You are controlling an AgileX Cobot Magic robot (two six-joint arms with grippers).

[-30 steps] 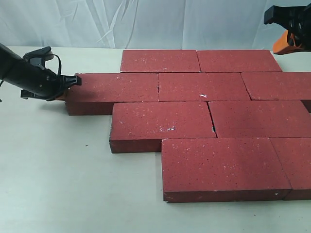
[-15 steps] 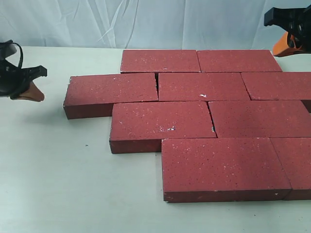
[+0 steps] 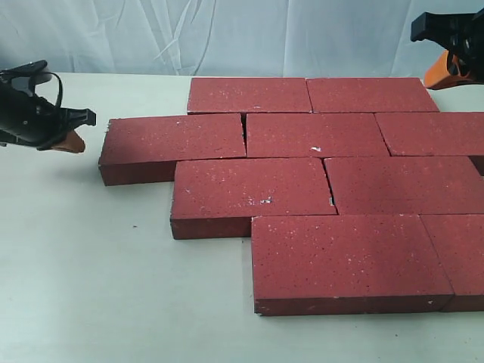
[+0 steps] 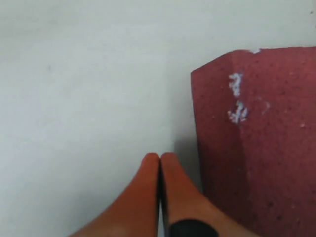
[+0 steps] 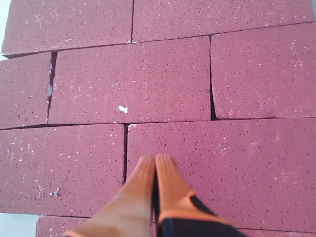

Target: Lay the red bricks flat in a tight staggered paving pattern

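The bricks (image 3: 325, 189) lie flat on the worktop (image 3: 91, 265) in stepped rows, nearly all snug. The outer brick (image 3: 178, 140) on the left has a thin gap (image 3: 243, 127) beside it, so I think it needs one soft push inward. The left end effector (image 3: 73, 141) sits low just beside it, not touching, pinched closed and empty. Far back, the right end effector (image 3: 448, 72) hangs high, closed too.

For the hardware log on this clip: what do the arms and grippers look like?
The left arm and right arm are black. The left gripper and right gripper have smooth orange fingers that taper to rounded tips, set in black mounts. A thin black cable loops over the left arm. No markings or labels show.
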